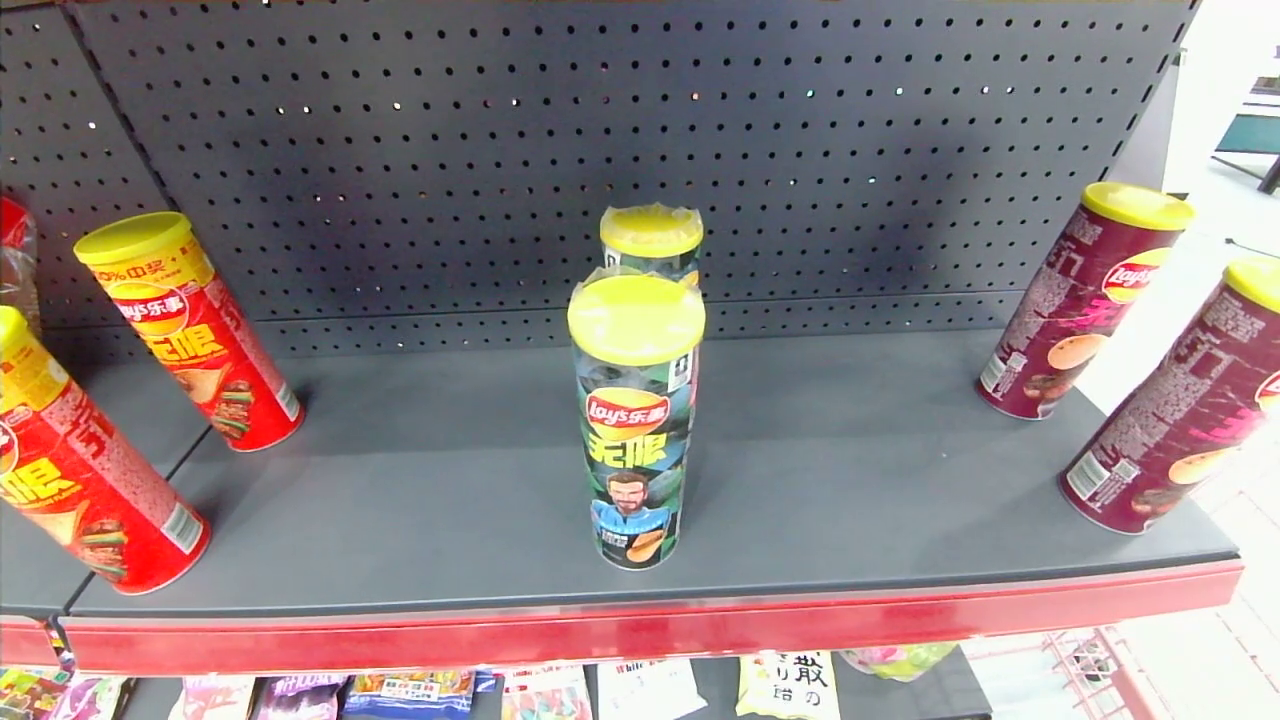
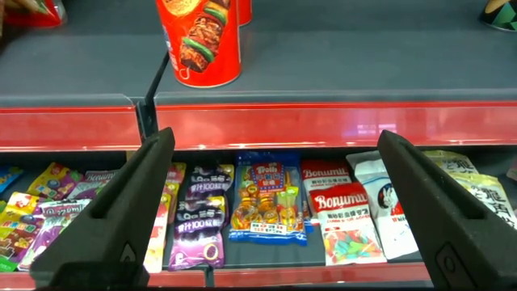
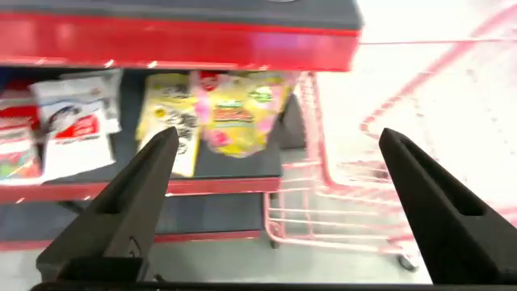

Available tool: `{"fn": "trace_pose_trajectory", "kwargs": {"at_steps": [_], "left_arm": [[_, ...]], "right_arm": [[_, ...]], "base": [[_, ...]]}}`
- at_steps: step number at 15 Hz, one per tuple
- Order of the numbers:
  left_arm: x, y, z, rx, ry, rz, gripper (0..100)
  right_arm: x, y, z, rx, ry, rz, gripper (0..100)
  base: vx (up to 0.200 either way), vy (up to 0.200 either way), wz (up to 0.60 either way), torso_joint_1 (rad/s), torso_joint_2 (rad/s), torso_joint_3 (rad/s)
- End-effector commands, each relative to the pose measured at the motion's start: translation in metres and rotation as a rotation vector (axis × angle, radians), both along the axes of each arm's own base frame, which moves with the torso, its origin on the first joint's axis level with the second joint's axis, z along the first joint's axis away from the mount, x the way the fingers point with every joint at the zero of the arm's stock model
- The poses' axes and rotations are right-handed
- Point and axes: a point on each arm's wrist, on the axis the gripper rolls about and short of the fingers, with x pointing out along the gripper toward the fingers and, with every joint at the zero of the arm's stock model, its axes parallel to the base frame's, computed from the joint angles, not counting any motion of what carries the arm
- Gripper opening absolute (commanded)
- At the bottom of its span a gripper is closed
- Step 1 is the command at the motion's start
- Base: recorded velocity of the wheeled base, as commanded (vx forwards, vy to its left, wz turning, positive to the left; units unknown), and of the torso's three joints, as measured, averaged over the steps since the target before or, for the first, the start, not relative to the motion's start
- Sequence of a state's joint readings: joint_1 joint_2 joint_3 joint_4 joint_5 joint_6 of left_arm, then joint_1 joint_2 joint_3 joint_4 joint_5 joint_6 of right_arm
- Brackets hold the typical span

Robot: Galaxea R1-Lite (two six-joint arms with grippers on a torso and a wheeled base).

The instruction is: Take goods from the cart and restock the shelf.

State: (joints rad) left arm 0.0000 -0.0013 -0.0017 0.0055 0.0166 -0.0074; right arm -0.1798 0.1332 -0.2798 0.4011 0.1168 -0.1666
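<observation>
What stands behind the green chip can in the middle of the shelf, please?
A second yellow-lidded can stands right behind the green can, before the pegboard panel. Its lid and upper edge show; the green can covers the rest.

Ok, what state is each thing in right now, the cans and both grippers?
Front green can, upright, lid on.
Rear green can, upright, lid on, directly behind it.
Red cans, standing, lids on.
Purple cans, standing, lids on.
Left gripper, open, empty.
Right gripper, open, empty.

Matt grey shelf [image 1: 850,470], glossy red trim [image 1: 650,630], perforated metal backboard [image 1: 500,150]
</observation>
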Motion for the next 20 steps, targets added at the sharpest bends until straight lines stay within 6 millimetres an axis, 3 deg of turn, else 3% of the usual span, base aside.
{"fn": "trace_pose_trajectory", "kwargs": {"at_steps": [1, 3, 6, 8, 11, 16, 20], "left_arm": [[0.000, 0.000, 0.000, 0.000, 0.001, 0.000, 100], [0.000, 0.000, 0.000, 0.001, 0.002, 0.000, 100], [0.000, 0.000, 0.000, 0.001, 0.001, 0.000, 100], [0.000, 0.000, 0.000, 0.001, 0.002, 0.000, 100], [0.000, 0.000, 0.000, 0.001, 0.001, 0.000, 100], [0.000, 0.000, 0.000, 0.001, 0.001, 0.000, 100], [0.000, 0.000, 0.000, 0.001, 0.002, 0.000, 100]], "right_arm": [[0.003, 0.001, -0.006, -0.009, -0.077, 0.043, 100], [0.011, 0.000, -0.003, 0.019, -0.103, 0.248, 100], [0.016, -0.004, -0.028, -0.022, -0.143, 0.127, 100], [0.021, -0.008, -0.029, 0.008, -0.231, -0.004, 100], [0.020, -0.008, -0.031, 0.068, -0.220, -0.009, 100], [0.020, -0.007, -0.034, 0.071, -0.181, 0.009, 100], [0.020, -0.007, -0.036, 0.089, -0.168, 0.004, 100]], "base": [[0.000, 0.000, 0.00, 0.000, 0.00, 0.000], [0.000, 0.000, 0.00, 0.000, 0.00, 0.000], [0.000, 0.000, 0.00, 0.000, 0.00, 0.000], [0.000, 0.000, 0.00, 0.000, 0.00, 0.000], [0.000, 0.000, 0.00, 0.000, 0.00, 0.000], [-0.200, 0.000, 0.00, 0.007, 0.00, 0.001], [0.000, 0.000, 0.00, 0.000, 0.00, 0.000]]}}
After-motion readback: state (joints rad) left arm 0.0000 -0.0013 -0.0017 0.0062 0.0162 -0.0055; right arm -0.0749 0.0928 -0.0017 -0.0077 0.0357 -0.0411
